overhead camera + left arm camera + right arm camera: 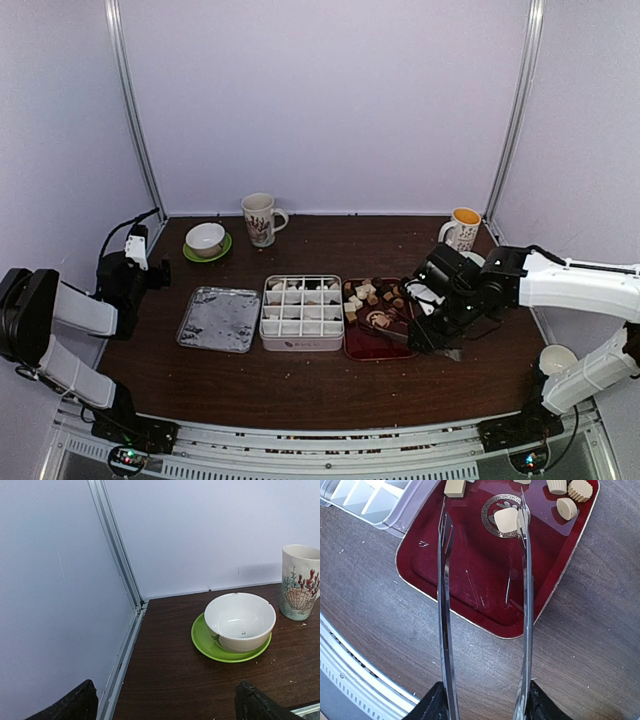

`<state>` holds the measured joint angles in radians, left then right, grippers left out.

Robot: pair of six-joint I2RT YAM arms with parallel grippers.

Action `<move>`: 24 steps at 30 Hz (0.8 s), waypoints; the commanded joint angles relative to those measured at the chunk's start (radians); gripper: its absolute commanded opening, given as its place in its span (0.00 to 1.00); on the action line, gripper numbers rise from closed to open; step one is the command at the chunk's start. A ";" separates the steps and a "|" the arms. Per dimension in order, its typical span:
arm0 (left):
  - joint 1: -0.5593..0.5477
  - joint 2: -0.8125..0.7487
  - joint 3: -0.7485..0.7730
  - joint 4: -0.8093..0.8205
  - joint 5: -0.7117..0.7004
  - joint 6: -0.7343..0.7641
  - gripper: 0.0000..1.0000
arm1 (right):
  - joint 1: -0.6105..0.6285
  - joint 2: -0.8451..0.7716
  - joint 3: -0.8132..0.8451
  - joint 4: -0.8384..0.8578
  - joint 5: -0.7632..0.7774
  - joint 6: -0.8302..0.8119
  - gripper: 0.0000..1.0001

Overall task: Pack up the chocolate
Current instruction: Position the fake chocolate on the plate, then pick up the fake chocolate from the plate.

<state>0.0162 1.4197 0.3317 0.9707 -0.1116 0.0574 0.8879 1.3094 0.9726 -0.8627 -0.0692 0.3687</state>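
Chocolate point(372, 293): small tan, cream and brown pieces, clustered at far end of red tray point(372, 347), right of desk's middle. Few dark pieces in far row of white gridded box point(301, 342), just left of tray. One cream piece point(506, 520) on tray's round emblem. Tongs point(445, 605) spread: one blade against it, other apart. Right tool point(485, 707) clamps tongs' handle end. Left tool point(165, 700) gapes wide over desk point(170, 670) at far left corner, near bowl point(240, 622) on green saucer point(202, 642); mug point(299, 582) beside.
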 commanded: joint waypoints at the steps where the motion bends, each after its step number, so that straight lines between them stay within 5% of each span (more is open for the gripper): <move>1: 0.007 0.005 -0.003 0.048 0.007 -0.008 0.98 | -0.022 -0.005 -0.012 0.004 0.043 0.016 0.51; 24: 0.008 0.005 -0.002 0.047 0.007 -0.008 0.98 | -0.082 0.015 -0.024 0.026 -0.048 0.016 0.26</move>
<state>0.0162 1.4197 0.3317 0.9707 -0.1116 0.0574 0.8116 1.3495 0.9302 -0.8364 -0.1120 0.3920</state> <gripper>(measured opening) 0.978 0.273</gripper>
